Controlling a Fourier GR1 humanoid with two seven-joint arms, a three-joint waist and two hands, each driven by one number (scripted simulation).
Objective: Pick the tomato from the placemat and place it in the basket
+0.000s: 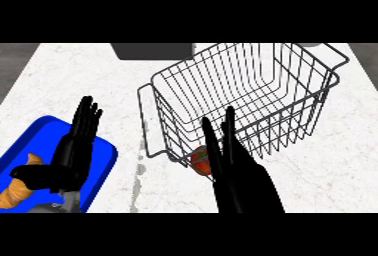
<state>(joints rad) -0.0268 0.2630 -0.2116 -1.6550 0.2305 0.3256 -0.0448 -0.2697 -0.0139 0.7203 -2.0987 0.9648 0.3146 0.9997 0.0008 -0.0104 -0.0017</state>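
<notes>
Head view: no writing is legible on anything. The tomato (201, 161) lies inside the wire basket (255, 82) near its low front edge, just left of the right hand (240, 172), whose straight fingers are released. The left hand (70, 152) rests open above the blue placemat (103, 160).

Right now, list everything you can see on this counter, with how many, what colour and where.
Wire basket: one, grey metal, centre to upper right of the white marble counter.
Tomato: one, red, by the basket's near lower corner, partly hidden by the right hand; inside or outside the wires, cannot tell.
Placemat: one, blue, lower left.
Croissant: one, orange-brown, on the placemat.
Dark grey box: one, top edge.
Left hand: black, open, over the placemat.
Right hand: black, fingers straight, beside the tomato.
</notes>
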